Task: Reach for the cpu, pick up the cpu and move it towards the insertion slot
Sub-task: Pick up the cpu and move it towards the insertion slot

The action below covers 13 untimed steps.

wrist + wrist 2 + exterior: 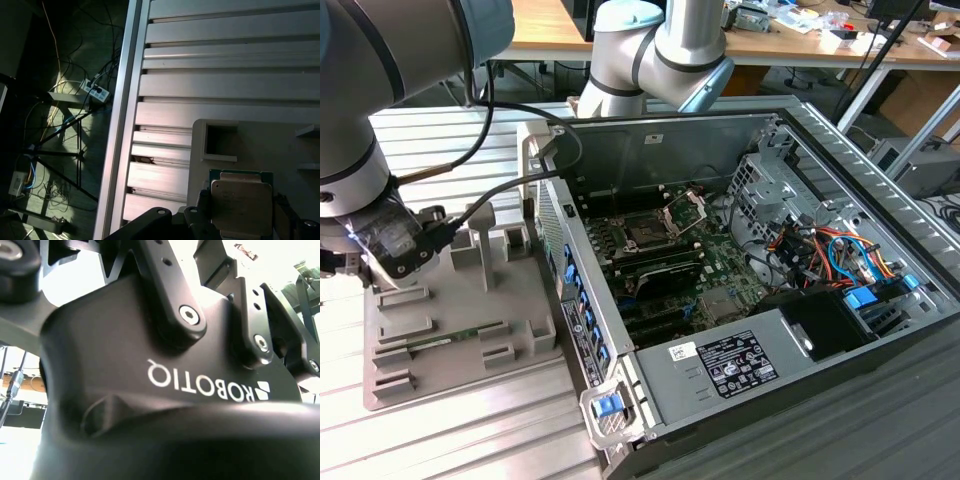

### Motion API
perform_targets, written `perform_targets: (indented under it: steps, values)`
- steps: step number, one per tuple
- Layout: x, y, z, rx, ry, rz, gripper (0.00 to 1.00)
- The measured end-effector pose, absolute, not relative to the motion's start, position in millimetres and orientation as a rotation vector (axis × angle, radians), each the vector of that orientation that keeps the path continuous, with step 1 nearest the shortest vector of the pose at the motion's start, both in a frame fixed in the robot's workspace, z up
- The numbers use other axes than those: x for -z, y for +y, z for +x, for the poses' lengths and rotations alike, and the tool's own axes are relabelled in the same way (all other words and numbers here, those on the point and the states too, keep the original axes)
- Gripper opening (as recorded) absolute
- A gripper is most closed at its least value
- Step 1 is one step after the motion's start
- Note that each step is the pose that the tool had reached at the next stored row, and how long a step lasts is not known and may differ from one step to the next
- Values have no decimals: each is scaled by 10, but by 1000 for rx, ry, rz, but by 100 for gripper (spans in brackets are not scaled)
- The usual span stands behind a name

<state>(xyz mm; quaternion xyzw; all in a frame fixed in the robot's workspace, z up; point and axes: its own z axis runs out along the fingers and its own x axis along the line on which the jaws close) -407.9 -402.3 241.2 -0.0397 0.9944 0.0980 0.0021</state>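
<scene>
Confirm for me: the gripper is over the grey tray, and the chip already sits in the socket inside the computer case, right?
No. The chip is held between the gripper's fingers, not in the socket; the first wrist view shows it. The gripper is over the grey tray, as you said.

The cpu [241, 206] is a small flat square chip with a pale silvery metal face, notched at the corners, and a green edge showing along two sides. In the first wrist view it is held face up between the gripper's fingers, above the grey tray [250, 145]. The insertion slot [645, 234] is a dark square socket on the motherboard [720, 270] inside the open computer case [840, 150]; its shiny metal frame looks lifted open beside it
</scene>
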Motion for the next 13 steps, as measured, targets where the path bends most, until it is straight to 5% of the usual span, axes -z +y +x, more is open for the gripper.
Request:
perform_targets:
  steps: [13]
  values:
    - [-2443,-4023,-4078,-298,3121,-125,55]
